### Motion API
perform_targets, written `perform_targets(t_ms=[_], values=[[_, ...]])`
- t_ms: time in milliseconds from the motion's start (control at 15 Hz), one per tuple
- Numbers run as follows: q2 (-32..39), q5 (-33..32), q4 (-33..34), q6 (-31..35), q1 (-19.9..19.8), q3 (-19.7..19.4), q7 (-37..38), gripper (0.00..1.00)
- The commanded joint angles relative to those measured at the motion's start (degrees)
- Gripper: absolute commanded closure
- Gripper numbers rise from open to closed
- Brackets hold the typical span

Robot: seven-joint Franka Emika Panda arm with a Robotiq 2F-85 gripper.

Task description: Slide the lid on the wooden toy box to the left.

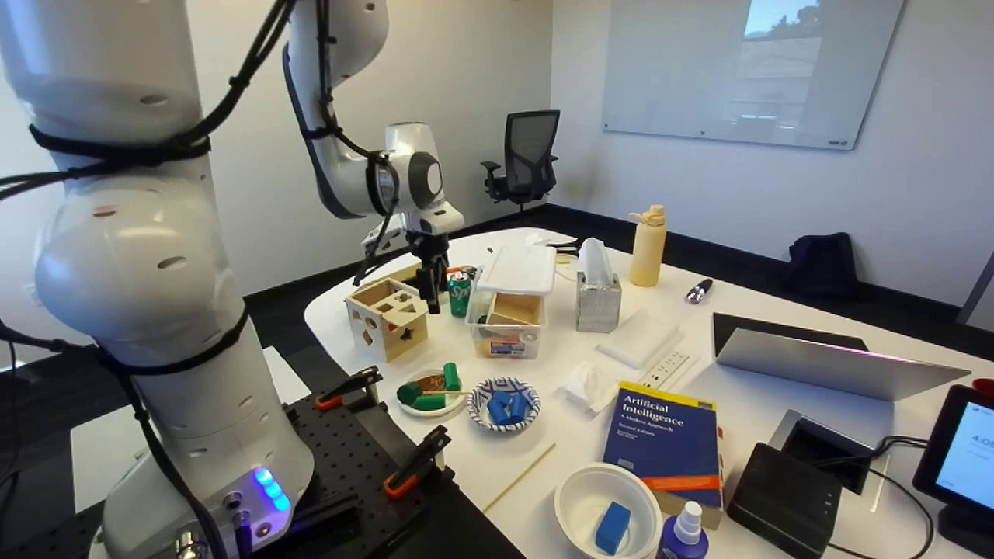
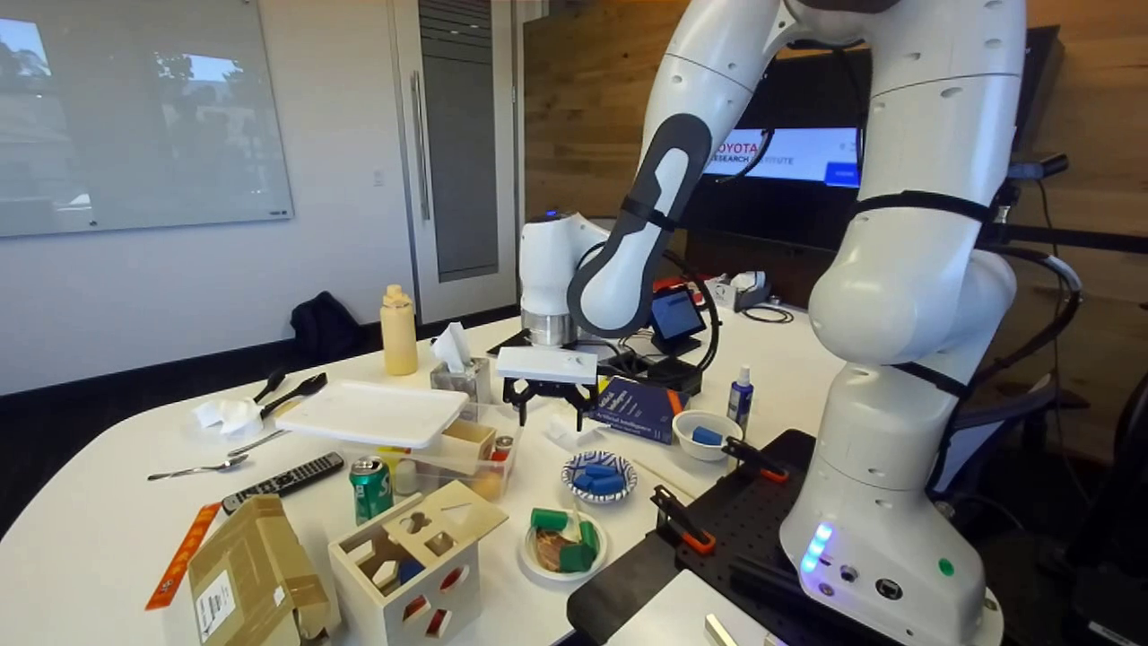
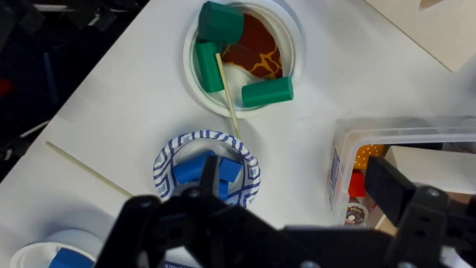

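Observation:
The wooden toy box (image 1: 392, 341) stands on the white table and also shows in an exterior view (image 2: 462, 599). Its lid (image 2: 480, 525), a thin pale panel with cut-outs, lies on top, shifted toward the green-block plate. It overhangs that side and leaves a strip of the top uncovered; it also shows in an exterior view (image 1: 394, 307). My gripper (image 2: 552, 417) points down, open and empty, above the table, apart from the box. In the wrist view, the fingers (image 3: 293, 167) are wide apart. A pale wooden corner (image 3: 438, 33) shows at the top right; which part it is I cannot tell.
A clear plastic container (image 3: 344, 178) with a white cover (image 2: 377, 411) stands near the box, beside a green can (image 2: 370, 489). A plate of green blocks (image 3: 187, 70) and a patterned bowl of blue blocks (image 3: 254, 171) are close. A cardboard box (image 2: 260, 570) adjoins the toy box.

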Motion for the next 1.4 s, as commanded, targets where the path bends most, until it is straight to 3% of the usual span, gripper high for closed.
perform_targets(t_ms=[0, 267, 600, 867, 1333], values=[[11.61, -11.62, 7.92, 2.33, 5.78, -6.11, 14.73, 0.0], [24.1, -18.35, 17.02, 5.59, 13.15, -11.97, 23.89, 0.0], [33.38, -17.98, 25.42, 8.1, 18.88, -16.11, 26.35, 0.0], [37.04, -16.93, 28.95, 9.16, 19.26, -15.46, 25.06, 0.0], [36.74, -16.94, 29.14, 9.39, 18.86, -13.2, 24.52, 0.0]])
